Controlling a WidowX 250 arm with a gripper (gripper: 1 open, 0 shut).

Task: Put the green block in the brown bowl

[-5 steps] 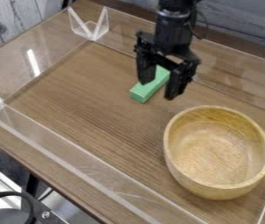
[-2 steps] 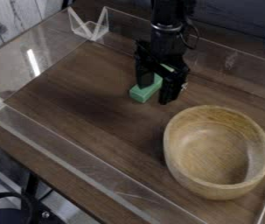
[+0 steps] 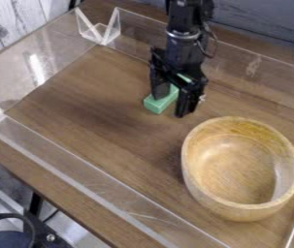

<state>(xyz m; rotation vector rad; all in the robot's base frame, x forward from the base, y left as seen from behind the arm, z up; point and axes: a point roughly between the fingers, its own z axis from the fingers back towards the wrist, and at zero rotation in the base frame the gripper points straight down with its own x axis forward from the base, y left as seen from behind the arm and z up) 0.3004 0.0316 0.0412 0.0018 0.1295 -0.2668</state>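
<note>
Camera view, looking down at an angle on a wooden table point(image 3: 72, 116) fenced by low clear plastic walls point(image 3: 58, 170). One black robot arm point(image 3: 183, 21) reaches in from the top edge and points its gripper point(image 3: 172, 98) straight down at the tabletop. Its two dark fingers point(image 3: 189, 97) stand close in, one on each side of the green block point(image 3: 158, 99). Whether either finger touches the block cannot be told at this sharpness.

Green block: a small mint bar lying flat on the table, long axis running from lower left to upper right. Its near end shows clearly past the fingers; its far end is hidden behind the gripper body. It sits near the middle of the table's far half.

Brown bowl point(image 3: 242, 167): a large round wooden bowl of pale tan with a thick rim, upright, nothing in it. It stands in the near right part of the table, below and to the right of the block, apart from it and from the gripper, with bare wood between them. Its right edge lies close to the right plastic wall.

Background: a folded clear plastic piece point(image 3: 99, 24) stands at the far left corner; pale planks show beyond the left wall.
</note>
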